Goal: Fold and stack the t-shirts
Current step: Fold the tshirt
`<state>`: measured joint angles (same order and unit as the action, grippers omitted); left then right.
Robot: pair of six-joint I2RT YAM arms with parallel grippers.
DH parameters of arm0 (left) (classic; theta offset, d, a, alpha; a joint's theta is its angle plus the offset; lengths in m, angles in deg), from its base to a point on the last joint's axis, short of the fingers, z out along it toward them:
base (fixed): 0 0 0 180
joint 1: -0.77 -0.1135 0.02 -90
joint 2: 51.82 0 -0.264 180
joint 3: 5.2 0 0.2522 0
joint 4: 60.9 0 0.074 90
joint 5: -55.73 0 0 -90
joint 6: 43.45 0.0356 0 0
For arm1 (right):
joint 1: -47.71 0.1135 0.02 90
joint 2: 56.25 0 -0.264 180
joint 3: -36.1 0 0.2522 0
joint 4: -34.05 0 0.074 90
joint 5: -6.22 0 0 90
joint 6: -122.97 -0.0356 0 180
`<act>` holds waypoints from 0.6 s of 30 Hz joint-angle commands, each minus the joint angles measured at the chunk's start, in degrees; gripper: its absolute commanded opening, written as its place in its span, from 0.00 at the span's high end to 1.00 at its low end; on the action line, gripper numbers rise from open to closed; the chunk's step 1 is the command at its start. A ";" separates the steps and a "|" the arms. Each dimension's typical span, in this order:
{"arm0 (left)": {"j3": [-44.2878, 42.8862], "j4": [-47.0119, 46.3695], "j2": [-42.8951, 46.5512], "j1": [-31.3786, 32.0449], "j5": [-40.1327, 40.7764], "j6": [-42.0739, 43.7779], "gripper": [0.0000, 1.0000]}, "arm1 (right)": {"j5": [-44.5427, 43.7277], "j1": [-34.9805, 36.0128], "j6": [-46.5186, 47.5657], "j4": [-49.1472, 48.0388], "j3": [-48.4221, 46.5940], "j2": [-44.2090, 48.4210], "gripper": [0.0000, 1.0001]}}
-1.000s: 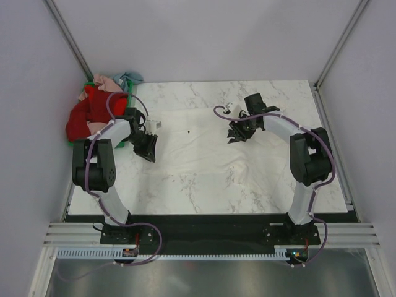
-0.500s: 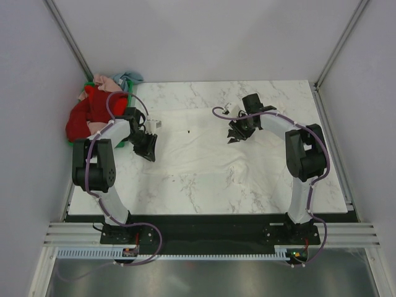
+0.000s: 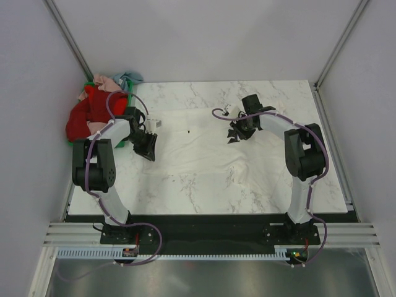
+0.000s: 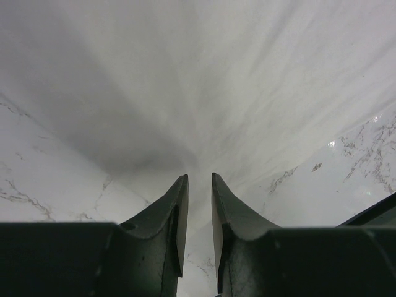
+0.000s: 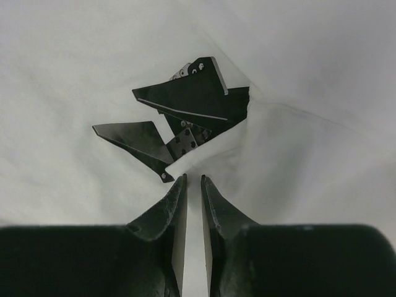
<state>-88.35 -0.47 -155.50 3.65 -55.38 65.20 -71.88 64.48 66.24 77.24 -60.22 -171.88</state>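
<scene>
A cream-white t-shirt point(image 3: 198, 158) lies spread across the middle of the marble table. My left gripper point(image 3: 148, 148) is at its left edge. In the left wrist view the cloth point(image 4: 204, 93) runs in taut creases down to that gripper point(image 4: 199, 177), whose jaws are narrow and pinch the shirt's edge. My right gripper point(image 3: 236, 134) is on the shirt's right part. Its jaws point(image 5: 193, 177) are nearly together on a raised fold of the white cloth point(image 5: 291, 161), just in front of the black chest print point(image 5: 185, 111). Red point(image 3: 83, 117), pink point(image 3: 102, 81) and pale blue point(image 3: 129, 78) t-shirts lie heaped at the back left.
The heap of shirts sits in and over a green crate point(image 3: 131, 99) at the table's back left corner, close to the left arm's elbow. Grey walls and metal posts enclose the table point(image 3: 297, 185) on three sides.
My right gripper's jaws have narrowed on the white cloth fold, and that arm has edged slightly left. The left arm and its gripper have stayed put.
</scene>
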 commanded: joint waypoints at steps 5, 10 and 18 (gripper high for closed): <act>-2.16 -0.36 -0.38 0.11 -0.17 2.00 0.72 | -0.21 0.45 0.56 0.54 -1.37 -1.00 0.93; -1.98 -0.36 -0.65 0.11 -0.34 1.91 0.73 | 0.58 0.63 0.12 0.45 -0.32 1.63 1.00; -1.72 -0.71 -0.65 0.20 -1.04 1.47 0.73 | 1.90 1.59 -0.93 0.80 -0.84 4.72 1.00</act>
<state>-88.65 -0.53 -156.15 3.65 -55.40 65.22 -71.64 65.27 65.92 77.83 -60.20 -170.63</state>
